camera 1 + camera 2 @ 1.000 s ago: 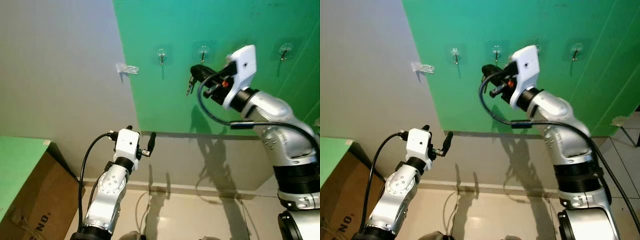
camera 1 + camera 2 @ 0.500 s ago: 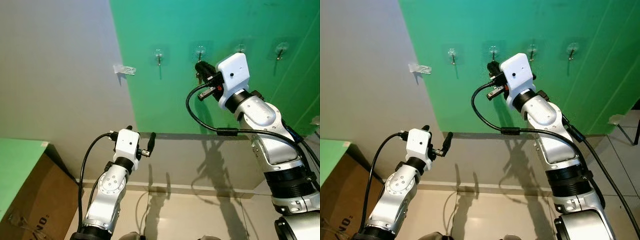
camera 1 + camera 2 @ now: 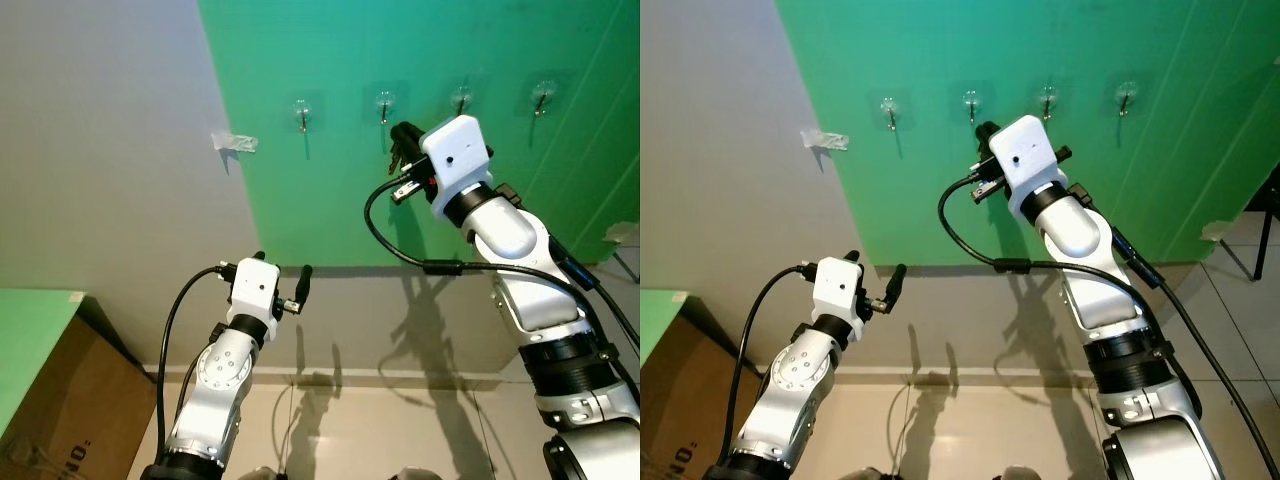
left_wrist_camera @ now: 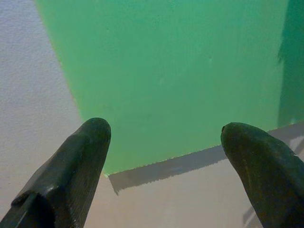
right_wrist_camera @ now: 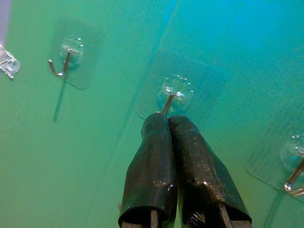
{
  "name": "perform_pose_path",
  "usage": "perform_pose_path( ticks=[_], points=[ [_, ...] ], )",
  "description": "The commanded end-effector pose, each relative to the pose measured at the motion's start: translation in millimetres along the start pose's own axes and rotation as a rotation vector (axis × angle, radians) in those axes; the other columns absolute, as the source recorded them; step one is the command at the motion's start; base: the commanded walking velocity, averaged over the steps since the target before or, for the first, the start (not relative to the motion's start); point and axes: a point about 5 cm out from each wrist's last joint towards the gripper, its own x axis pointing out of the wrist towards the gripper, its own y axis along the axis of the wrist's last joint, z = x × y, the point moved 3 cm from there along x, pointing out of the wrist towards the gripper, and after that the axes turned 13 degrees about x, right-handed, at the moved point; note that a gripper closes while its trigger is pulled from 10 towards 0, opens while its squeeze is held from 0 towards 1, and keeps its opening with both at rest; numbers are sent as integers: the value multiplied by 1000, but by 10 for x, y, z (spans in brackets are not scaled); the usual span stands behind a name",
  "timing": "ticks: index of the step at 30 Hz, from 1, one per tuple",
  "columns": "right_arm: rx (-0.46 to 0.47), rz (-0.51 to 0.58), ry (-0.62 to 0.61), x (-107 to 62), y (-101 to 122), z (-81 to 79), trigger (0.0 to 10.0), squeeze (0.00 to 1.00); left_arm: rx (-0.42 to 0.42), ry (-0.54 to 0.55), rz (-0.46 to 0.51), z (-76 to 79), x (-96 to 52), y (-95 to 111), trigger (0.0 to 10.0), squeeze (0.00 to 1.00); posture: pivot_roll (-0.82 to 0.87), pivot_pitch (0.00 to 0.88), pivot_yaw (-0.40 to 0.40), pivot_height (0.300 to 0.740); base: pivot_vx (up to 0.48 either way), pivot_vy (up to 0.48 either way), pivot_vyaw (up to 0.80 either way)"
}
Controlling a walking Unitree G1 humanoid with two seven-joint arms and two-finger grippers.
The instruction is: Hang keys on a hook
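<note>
Right end effector (image 5: 166, 124), fingers pressed together holding keys (image 3: 397, 157), tips just under hook (image 5: 167, 102).

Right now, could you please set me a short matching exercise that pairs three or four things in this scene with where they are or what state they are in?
Things:
1. right gripper
2. left gripper
3. keys
4. cardboard box

States or places:
A. open, low by the wall
B. on the floor, at the robot's left
C. raised, just under the second hook
D. dangling below the raised fingers

Pairs: 1-C, 2-A, 3-D, 4-B
</note>
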Motion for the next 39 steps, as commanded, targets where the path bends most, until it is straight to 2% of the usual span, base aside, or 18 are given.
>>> perform_pose_path(
  ticks=[1,8,11,13,17,39],
  points=[
    [-34,31,17,70,62,-45,0,0,6,-13,-13,16,2,-21,10000,0,-216,0,88,740,0,0,0],
    [-77,51,26,159,75,-51,0,0,1,-20,-10,37,3,-18,10000,0,-208,0,80,740,0,0,0],
    [-113,64,21,234,82,-24,0,0,-1,-100,-21,197,-30,-55,10000,0,-197,0,73,740,0,0,0],
    [-118,67,21,243,81,-18,0,0,2,-110,-18,218,-34,-54,10000,0,-197,0,73,740,0,0,0],
    [-135,69,19,290,71,10,0,0,23,-183,1,361,-59,-33,10000,0,-193,0,70,740,0,0,0],
    [-143,76,29,435,17,18,0,0,13,-164,6,341,-40,-8,10000,0,-184,0,69,740,0,0,0]
  ],
)
